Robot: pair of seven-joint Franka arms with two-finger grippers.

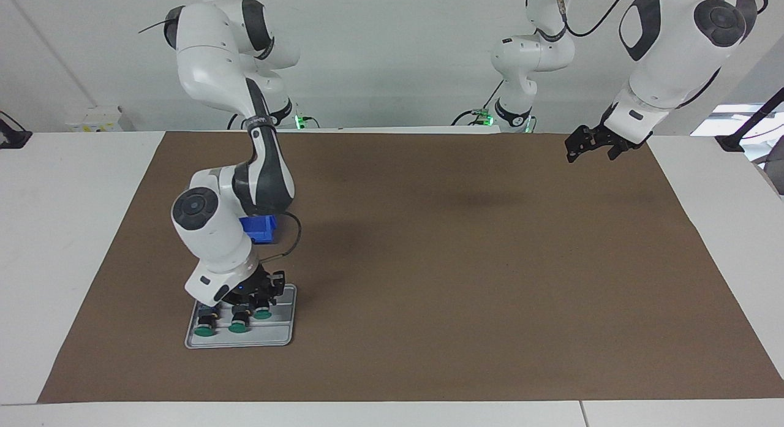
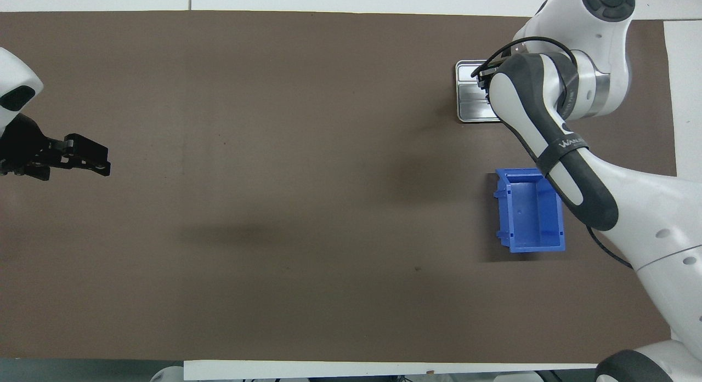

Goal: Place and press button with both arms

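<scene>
The right arm (image 1: pixel 245 170) was stretched well out over the brown mat (image 1: pixel 429 261), bent down at the grey tray (image 1: pixel 285 329) toward its own end of the counter (image 1: pixel 61 231). The right end effector (image 1: pixel 260 295) sat low on that tray, right among the buttons, its fingers partly closed on what looked like the button (image 1: pixel 263 310) at the tray's inner side. The dark links hid the contact itself, so the grip could not be confirmed for certain. Two more buttons (image 1: pixel 220 326) lay beside it on the tray, green caps pointing away from the robots, lined up in a row.

From overhead, the arm's forearm covered most of the tray (image 2: pixel 466 91), with only its bare ribbed edge showing. The blue bin (image 2: pixel 529 212) stood on the mat nearer to the robots than the tray, open top up, nothing visible inside it.

Over at the other end, the left arm (image 1: pixel 667 53) waited. The left end effector (image 1: pixel 591 146) hung in the air above the mat's left end, about midway front to back, fingers spread wide, gripping nothing. In the overhead view it (image 2: pixel 82 157) pointed in toward the middle of the mat.
</scene>
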